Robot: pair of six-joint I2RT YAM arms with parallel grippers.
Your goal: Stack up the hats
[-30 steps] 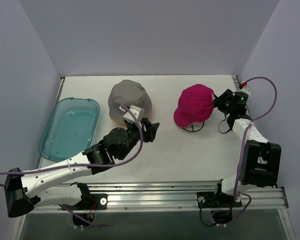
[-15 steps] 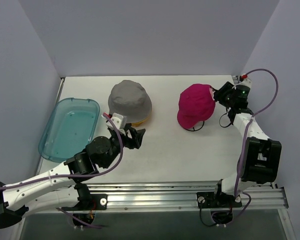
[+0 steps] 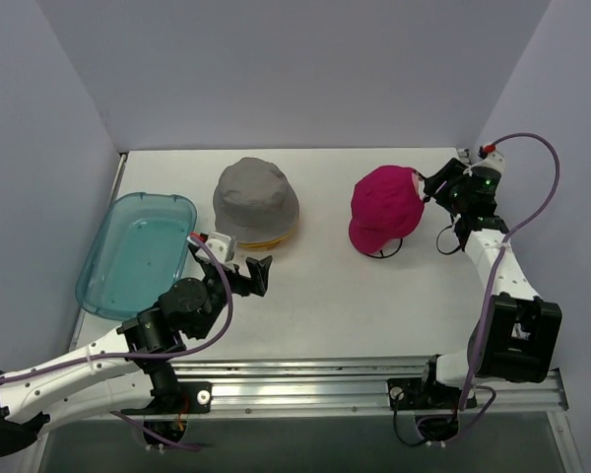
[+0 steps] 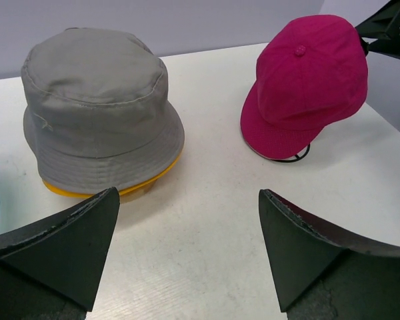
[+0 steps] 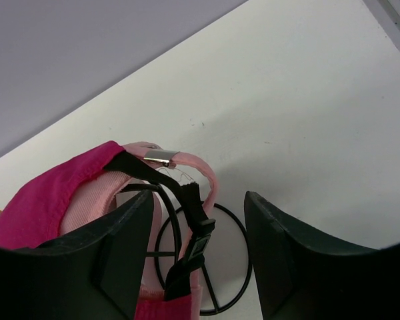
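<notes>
At the back of the desk [image 3: 355,296], toward the left, the grey bucket hat [image 3: 254,197] is being carried on top of the yellow bucket hat [image 3: 268,239], of which only a strip of brim is being shown along the near side. To their right, well apart, the magenta baseball cap [image 3: 384,205] is being borne over the light pink baseball cap [image 5: 187,160] (only its rear band and lining are being seen, in the right wrist view). Both caps are being held up on a black wire stand [image 3: 382,252]. The left tool [image 3: 246,276] is being held released, jaws spread wide, above bare desk just in front of the bucket hats, with nothing between them. The right tool [image 3: 435,187] is being held at the back of the caps, likewise unclenched. Its fingers [image 5: 120,253] are being held on either side of the black adjuster strap [image 5: 197,233]; whether the strap is being touched cannot be told. A translucent teal tray [image 3: 143,251] is being borne at the desk's left side, beside the bucket hats.
</notes>
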